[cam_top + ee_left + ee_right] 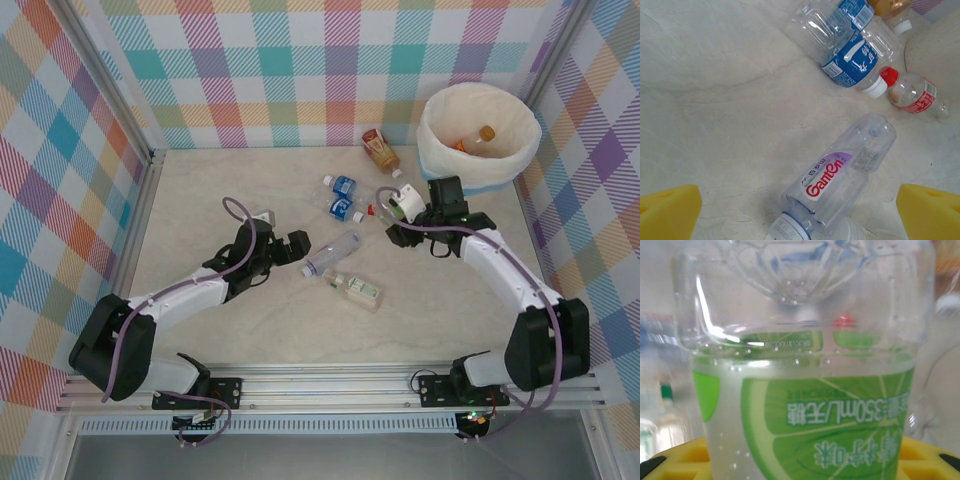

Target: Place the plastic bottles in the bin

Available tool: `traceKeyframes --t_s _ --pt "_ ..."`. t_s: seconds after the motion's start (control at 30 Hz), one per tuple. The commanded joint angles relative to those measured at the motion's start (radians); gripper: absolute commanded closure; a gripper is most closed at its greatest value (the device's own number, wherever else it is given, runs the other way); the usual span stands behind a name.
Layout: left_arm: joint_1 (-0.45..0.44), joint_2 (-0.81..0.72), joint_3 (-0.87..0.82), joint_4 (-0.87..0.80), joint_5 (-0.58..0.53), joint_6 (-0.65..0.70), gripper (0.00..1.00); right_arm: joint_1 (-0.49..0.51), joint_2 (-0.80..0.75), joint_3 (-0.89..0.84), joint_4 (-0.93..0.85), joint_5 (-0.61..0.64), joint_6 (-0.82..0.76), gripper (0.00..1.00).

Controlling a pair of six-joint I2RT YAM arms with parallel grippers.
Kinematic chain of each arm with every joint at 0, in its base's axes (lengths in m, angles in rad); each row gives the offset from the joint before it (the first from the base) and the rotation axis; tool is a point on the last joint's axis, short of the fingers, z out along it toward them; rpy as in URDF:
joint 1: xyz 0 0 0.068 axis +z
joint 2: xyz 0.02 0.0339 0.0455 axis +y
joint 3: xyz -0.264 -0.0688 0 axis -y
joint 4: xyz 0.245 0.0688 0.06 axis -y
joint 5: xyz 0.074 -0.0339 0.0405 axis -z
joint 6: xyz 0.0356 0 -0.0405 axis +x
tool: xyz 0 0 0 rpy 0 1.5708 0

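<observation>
Overhead, the green-label bottle (407,203) is held above the desk (250,330) just beside the bin (437,150). The right wrist view brings its lime label close, with the right fingers (932,460) closed on it. The left fingers (670,212) gape wide over a clear Ganten bottle (840,175); blue-label bottles (850,62) lie beyond.

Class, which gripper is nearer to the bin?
Right. The right gripper is just short of the bin, at its near left side; the left gripper lies much farther off to the left.
</observation>
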Motion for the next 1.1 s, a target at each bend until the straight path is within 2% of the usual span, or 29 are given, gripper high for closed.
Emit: traceKeyframes --t_s 0.0,0.13,0.23,0.4,0.63,0.87,1.07 --pt "0.013 0.02 0.037 -0.015 0.04 0.016 0.0 0.003 -0.094 -0.034 0.239 -0.07 0.145 0.51" --pt "0.014 0.035 0.044 -0.015 0.055 0.009 0.0 -0.017 -0.162 -0.044 0.439 0.025 0.241 0.47" --pt "0.014 0.04 0.042 -0.016 0.062 0.008 0.0 -0.042 -0.163 0.008 0.494 0.092 0.281 0.48" --pt "0.013 0.031 0.041 -0.023 0.07 0.013 0.0 -0.098 -0.111 0.131 0.511 0.202 0.308 0.48" --pt "0.013 0.018 0.063 -0.106 0.046 0.067 0.0 -0.219 0.004 0.335 0.454 0.261 0.365 0.48" --pt "0.013 0.031 0.08 -0.119 0.078 0.104 0.0 -0.265 0.14 0.477 0.381 0.498 0.286 0.48" --pt "0.013 0.058 0.142 -0.22 0.071 0.184 0.0 -0.296 0.219 0.459 0.428 0.679 0.26 0.47"
